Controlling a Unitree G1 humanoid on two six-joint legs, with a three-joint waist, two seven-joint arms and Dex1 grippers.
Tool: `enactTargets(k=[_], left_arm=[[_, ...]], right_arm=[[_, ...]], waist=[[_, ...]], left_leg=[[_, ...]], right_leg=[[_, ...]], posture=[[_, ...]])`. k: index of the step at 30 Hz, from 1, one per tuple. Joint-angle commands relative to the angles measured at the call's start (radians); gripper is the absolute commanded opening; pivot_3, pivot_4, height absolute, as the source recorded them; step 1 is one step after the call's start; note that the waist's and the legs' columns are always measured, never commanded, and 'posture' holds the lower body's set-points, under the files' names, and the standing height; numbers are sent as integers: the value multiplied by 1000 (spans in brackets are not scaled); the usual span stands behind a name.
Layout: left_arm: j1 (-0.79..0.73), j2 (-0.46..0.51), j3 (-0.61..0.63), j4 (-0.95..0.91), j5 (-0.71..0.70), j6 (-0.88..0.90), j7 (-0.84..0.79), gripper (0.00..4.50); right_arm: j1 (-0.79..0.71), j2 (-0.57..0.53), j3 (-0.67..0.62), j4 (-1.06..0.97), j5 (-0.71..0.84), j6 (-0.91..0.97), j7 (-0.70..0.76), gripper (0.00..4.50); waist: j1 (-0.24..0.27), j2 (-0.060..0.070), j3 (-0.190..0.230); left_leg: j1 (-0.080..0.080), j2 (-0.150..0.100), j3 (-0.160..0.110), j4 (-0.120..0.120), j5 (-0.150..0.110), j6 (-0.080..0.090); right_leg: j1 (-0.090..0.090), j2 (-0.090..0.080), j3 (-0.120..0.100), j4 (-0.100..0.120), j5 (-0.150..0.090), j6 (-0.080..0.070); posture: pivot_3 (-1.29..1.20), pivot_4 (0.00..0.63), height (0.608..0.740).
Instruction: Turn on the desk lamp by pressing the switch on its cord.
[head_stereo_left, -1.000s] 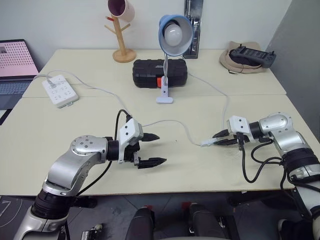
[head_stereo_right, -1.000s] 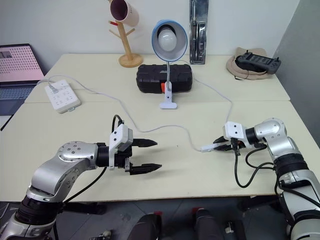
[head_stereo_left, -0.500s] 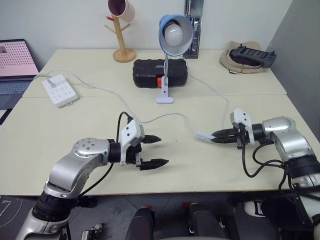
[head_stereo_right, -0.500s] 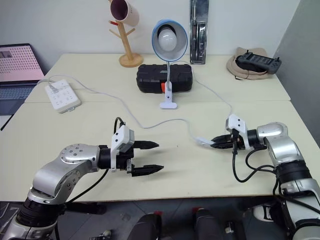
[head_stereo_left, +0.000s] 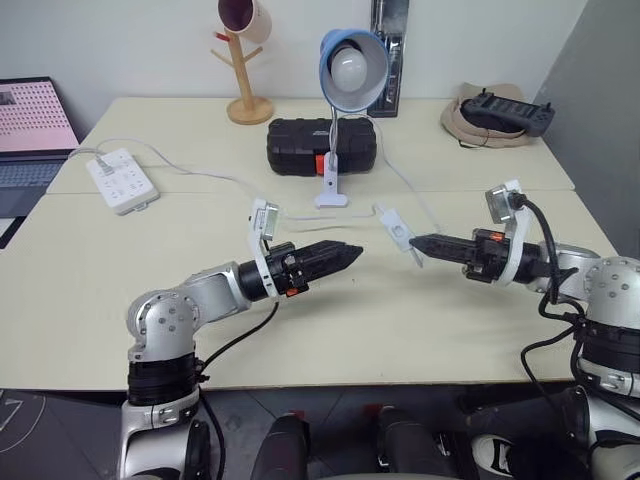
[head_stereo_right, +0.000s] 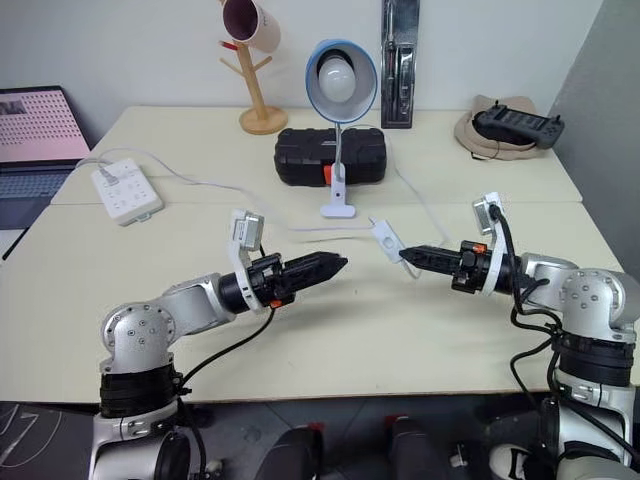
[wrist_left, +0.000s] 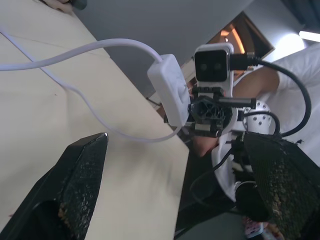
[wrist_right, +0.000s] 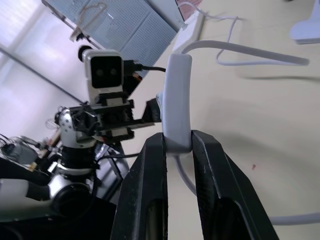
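The right pincer (wrist_right: 177, 150) clamps the switch (head_stereo_right: 384, 239) above the tabletop (head_stereo_left: 90, 270); the left pincer (wrist_left: 175, 185) gapes wide, empty, facing it.

Both arms are held up in front, pointing at each other. The right gripper (head_stereo_left: 417, 241) is clamped tight, fingers pinched together. The left gripper (head_stereo_left: 345, 254) is spread wide, its black fingers (wrist_left: 82, 175) well apart.
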Motion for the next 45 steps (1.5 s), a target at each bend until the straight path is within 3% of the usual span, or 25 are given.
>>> enactTargets(k=[1,8,22,34,40,45], left_arm=[[-39,-72,4,5,-71,-15,88,4500],[-47,-154,-25,2,-123,-24,167,4500],[-51,-169,-42,10,-160,-57,213,4500],[-50,-167,-57,2,-207,-73,244,2329],[-41,-158,-72,-2,-202,-80,234,1004],[-34,-142,-83,0,-200,-89,217,573]], right_arm=[[-50,23,-82,-36,120,85,-76,368],[-51,41,-95,-65,214,127,-169,368],[-38,28,-75,-61,363,112,-291,368],[-10,-5,-28,-63,443,77,-334,368],[2,-27,-4,-58,470,47,-343,368],[4,-43,16,-48,492,26,-346,368]], waist=[[0,0,0],[-2,0,0],[-1,0,0],[-1,0,0],[-2,0,0],[-2,0,0]], left_leg=[[0,0,0,0,0,0],[0,0,1,0,0,0],[0,0,2,0,0,0],[0,0,2,-1,0,0],[0,0,3,-2,0,0],[0,0,3,-2,0,0]], right_leg=[[0,0,0,0,0,0],[0,1,1,0,0,0],[0,1,2,-1,-1,2],[0,1,2,-2,-2,4],[-1,1,2,-3,-2,4],[-1,1,2,-4,-2,5]], posture=[[0,150,740],[0,150,740],[0,150,740],[0,150,740],[0,150,740],[0,150,740]])
